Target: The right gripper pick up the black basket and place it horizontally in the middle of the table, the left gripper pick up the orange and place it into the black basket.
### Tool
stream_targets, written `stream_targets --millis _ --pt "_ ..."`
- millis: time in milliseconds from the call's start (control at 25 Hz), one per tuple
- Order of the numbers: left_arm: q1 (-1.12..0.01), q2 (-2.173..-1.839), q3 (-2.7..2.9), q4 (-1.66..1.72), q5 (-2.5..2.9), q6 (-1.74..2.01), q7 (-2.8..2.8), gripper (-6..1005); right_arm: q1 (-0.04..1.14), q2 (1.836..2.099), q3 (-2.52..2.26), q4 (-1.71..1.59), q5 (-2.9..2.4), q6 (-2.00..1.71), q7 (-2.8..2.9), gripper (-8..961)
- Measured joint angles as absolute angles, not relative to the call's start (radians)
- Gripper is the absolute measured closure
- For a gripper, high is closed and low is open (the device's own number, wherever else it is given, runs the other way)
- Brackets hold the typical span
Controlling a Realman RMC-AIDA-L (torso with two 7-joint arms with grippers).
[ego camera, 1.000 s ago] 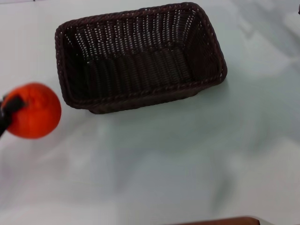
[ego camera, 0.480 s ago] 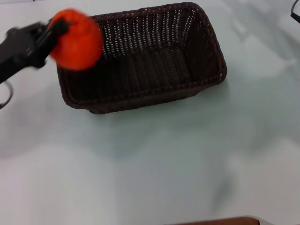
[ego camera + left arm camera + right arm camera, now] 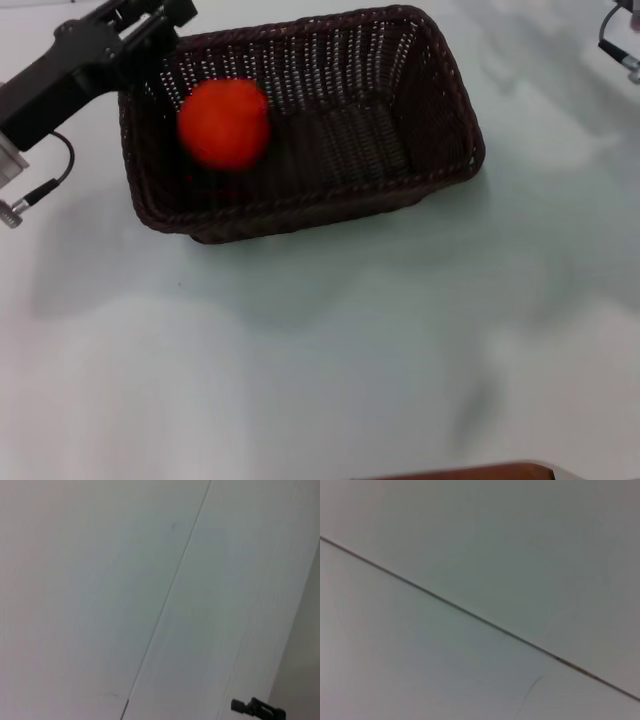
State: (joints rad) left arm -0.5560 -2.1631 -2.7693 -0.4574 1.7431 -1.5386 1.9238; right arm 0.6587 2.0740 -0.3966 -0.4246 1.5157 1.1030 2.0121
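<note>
The orange (image 3: pixel 224 123) sits inside the black basket (image 3: pixel 440 120); the left gripper (image 3: pixel 150 18) fingers look released; next, it withdraws.

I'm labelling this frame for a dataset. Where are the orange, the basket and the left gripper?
orange (image 3: pixel 224 123): head view, middle of the fruit, inside the basket.
basket (image 3: pixel 462 105): head view, on its right-hand wall.
left gripper (image 3: pixel 150 14): head view, at its tip above the basket's far left corner.
</note>
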Motion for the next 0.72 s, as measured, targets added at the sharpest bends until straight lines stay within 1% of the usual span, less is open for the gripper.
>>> stream_targets --millis 40,160,280,480,720 --pt "-0.557 -2.163 -2.769 -0.457 1.737 -1.540 1.924 613 0.661 2.075 -0.397 -0.419 1.516 1.103 2.005 64" --pt "-0.556 -2.164 -2.770 -0.457 1.711 -1.553 1.925 495 0.669 2.078 -0.395 -0.404 1.521 1.106 1.978 65" --pt "-0.531 -2.168 -2.776 -0.454 1.640 -1.580 1.942 377 0.672 2.080 -0.400 -0.387 1.561 1.122 1.923 65" --pt "-0.438 -2.169 -2.779 -0.383 1.382 -1.674 2.093 151 0.673 2.083 -0.399 -0.356 1.647 1.147 1.743 65" --pt "-0.279 -2.168 -2.780 -0.329 1.121 -1.780 2.226 119 0.653 2.085 -0.391 -0.312 1.827 1.150 1.396 64"
